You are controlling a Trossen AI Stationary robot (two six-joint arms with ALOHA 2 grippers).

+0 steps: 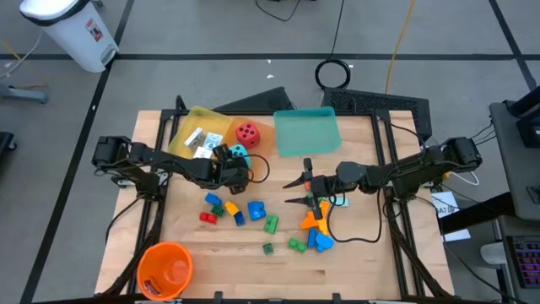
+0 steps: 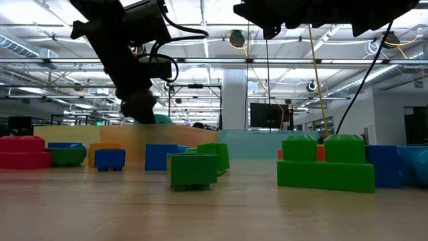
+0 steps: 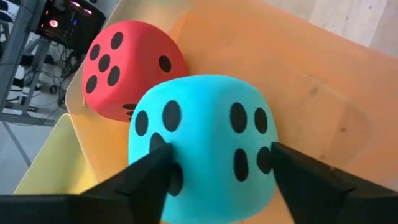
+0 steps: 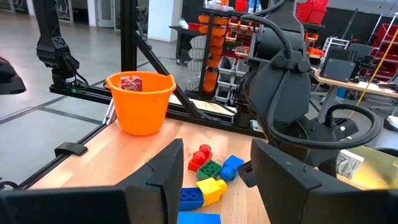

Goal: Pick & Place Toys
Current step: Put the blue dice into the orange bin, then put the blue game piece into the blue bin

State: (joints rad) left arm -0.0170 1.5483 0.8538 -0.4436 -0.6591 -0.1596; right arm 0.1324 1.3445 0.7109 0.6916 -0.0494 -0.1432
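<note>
Here the left tool (image 3: 217, 168) opens at the cyan die (image 3: 202, 146); the right tool (image 1: 301, 191) gapes.

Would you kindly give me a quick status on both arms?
Left gripper opening at cyan die over orange tray, red die touching it. Right gripper open, empty, above the bricks.

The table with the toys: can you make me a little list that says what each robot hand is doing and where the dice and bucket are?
left gripper: opening at the cyan die over the orange tray
right gripper: open, above the bricks, holding nothing
red die: in the orange tray, beside the cyan one
orange bucket: near left corner
</note>
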